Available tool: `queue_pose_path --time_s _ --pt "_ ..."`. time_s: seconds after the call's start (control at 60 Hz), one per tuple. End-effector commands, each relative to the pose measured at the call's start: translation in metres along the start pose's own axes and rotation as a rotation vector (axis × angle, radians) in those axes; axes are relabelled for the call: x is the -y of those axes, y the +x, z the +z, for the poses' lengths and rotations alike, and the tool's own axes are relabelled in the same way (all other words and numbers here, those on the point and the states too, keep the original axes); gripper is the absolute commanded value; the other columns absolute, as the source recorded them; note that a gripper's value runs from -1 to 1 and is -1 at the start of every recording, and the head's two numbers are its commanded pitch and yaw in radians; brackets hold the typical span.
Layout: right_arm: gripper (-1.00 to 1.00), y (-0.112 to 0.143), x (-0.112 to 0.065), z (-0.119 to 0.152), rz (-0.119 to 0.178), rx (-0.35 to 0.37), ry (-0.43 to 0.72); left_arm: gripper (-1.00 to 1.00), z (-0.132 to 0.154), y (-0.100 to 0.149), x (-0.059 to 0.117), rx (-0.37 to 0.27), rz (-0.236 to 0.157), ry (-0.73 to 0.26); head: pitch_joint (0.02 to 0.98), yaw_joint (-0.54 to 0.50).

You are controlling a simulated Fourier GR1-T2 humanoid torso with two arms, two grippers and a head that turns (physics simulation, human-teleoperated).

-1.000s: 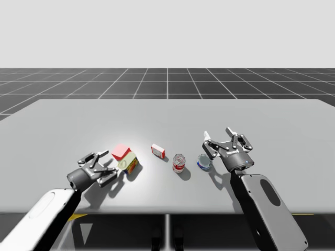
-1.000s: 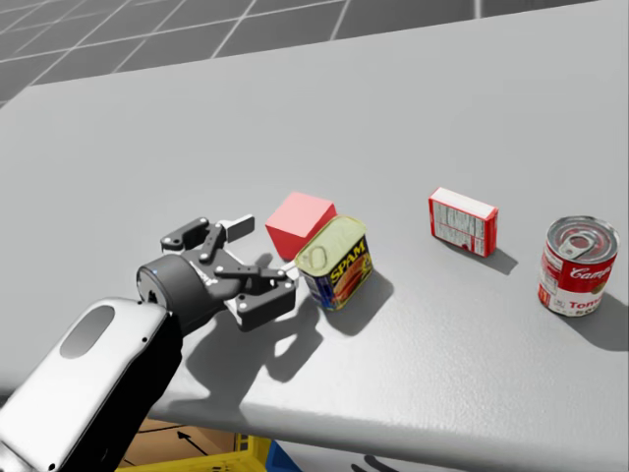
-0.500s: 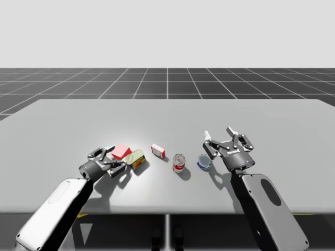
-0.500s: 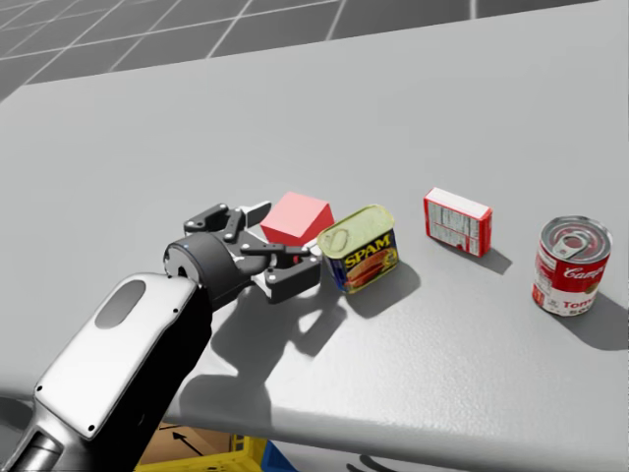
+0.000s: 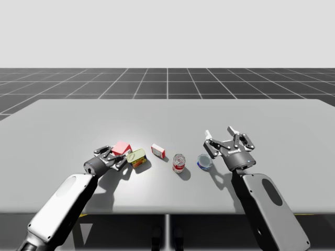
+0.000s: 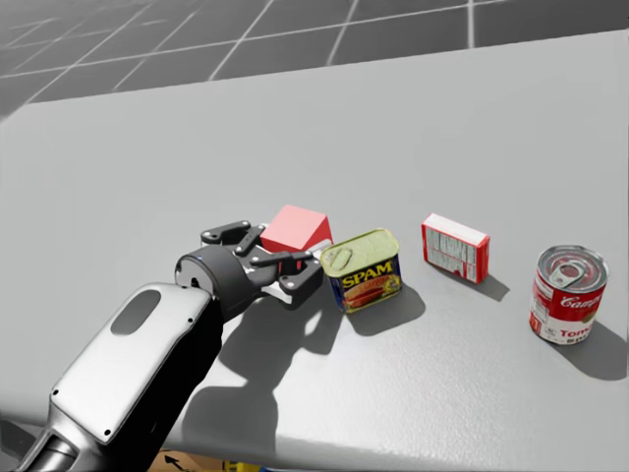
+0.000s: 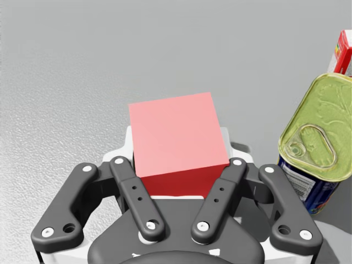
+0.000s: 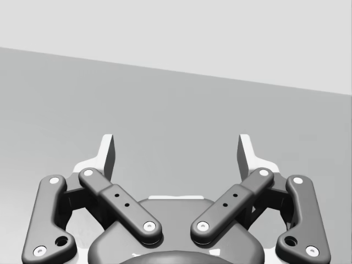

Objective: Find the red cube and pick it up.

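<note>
The red cube (image 5: pixel 121 147) (image 6: pixel 295 228) rests on the grey table (image 5: pixel 172 117), left of centre. In the left wrist view the red cube (image 7: pixel 176 137) sits between the fingers of my left gripper (image 7: pixel 177 146), which press its two sides; its base is on the table. From the head view my left gripper (image 6: pixel 285 252) comes in low from the near left. My left gripper (image 5: pixel 116 155) is shut on the cube. My right gripper (image 5: pixel 220 137) (image 8: pixel 176 151) stands open over bare table at the right, holding nothing.
A blue tin with a yellow lid (image 5: pixel 137 157) (image 6: pixel 364 270) (image 7: pixel 313 159) lies right beside the cube. Further right stand a red-and-white box (image 5: pixel 158 151) (image 6: pixel 455 248), a red-and-white can (image 5: pixel 179 162) (image 6: pixel 567 293) and a blue can (image 5: pixel 204 161) near my right gripper.
My left gripper has slid forward along the table and its fingers have come around the red cube and narrowed onto it. The tin has been nudged right. My head has turned slightly.
</note>
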Motion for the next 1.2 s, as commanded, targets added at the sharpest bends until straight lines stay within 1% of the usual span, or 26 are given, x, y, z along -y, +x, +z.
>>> queue_pose_path --time_s 0.017,0.2,0.35,0.5,0.583,0.617,0.667,0.7,0.717,0.817,0.983,1.033,1.067,1.083,1.133,1.15,1.2 --pt "-1.00 0.001 0.001 0.000 -0.001 0.002 -0.002 1.00 0.001 -0.018 0.009 -0.058 -0.018 -0.110 0.730 0.33" --pt "-1.00 0.001 0.002 0.001 -0.004 0.001 -0.006 1.00 0.000 -0.021 0.011 -0.066 -0.030 -0.120 0.574 0.34" --pt "-1.00 0.001 0.003 0.001 -0.008 0.000 -0.005 1.00 0.000 -0.022 0.012 -0.068 -0.036 -0.127 0.484 0.34" --pt "-1.00 0.001 0.003 0.002 -0.013 -0.001 -0.005 1.00 0.000 -0.021 0.013 -0.067 -0.040 -0.125 0.446 0.35" --pt "-1.00 0.001 0.004 0.002 -0.013 0.000 -0.002 1.00 0.003 -0.016 0.011 -0.054 -0.053 -0.103 0.440 0.34" --pt "-1.00 0.001 0.004 0.002 -0.014 -0.001 0.000 1.00 0.006 -0.012 0.010 -0.049 -0.063 -0.091 0.440 0.34" --pt "-1.00 0.002 0.004 0.002 -0.017 -0.004 0.002 1.00 0.009 -0.007 0.008 -0.043 -0.067 -0.083 0.440 0.34" --pt "-1.00 0.002 0.005 0.002 -0.017 -0.002 0.003 1.00 0.013 -0.001 0.007 -0.041 -0.095 -0.060 0.440 0.34" --pt "-1.00 0.002 0.005 0.002 -0.015 -0.002 0.005 1.00 0.013 0.001 0.006 -0.038 -0.101 -0.054 0.440 0.34" --pt "-1.00 0.003 0.006 0.002 -0.015 -0.005 0.013 1.00 0.019 0.017 0.003 -0.017 -0.125 -0.018 0.440 0.34" --pt "-1.00 0.002 0.007 0.002 -0.010 -0.010 0.029 1.00 0.032 0.048 -0.002 0.039 -0.145 0.025 0.439 0.33" --pt "-1.00 0.002 0.007 0.002 -0.004 -0.008 0.038 1.00 0.037 0.058 -0.003 0.060 -0.167 0.042 0.437 0.33" --pt "-1.00 0.001 0.007 0.002 0.004 -0.007 0.040 1.00 0.039 0.063 -0.003 0.070 -0.168 0.045 0.437 0.33" --pt "-1.00 0.001 0.007 0.002 0.012 -0.005 0.045 1.00 0.043 0.070 -0.004 0.086 -0.172 0.049 0.436 0.33" --pt "-1.00 0.001 0.006 0.002 0.013 -0.008 0.048 1.00 0.047 0.078 -0.005 0.103 -0.181 0.058 0.436 0.33" --pt "-1.00 0.000 0.006 0.002 0.013 -0.010 0.048 1.00 0.052 0.087 -0.005 0.120 -0.187 0.066 0.436 0.33" --pt "-1.00 0.000 0.006 0.002 0.014 -0.011 0.050 1.00 0.058 0.099 -0.006 0.146 -0.194 0.074 0.435 0.33"
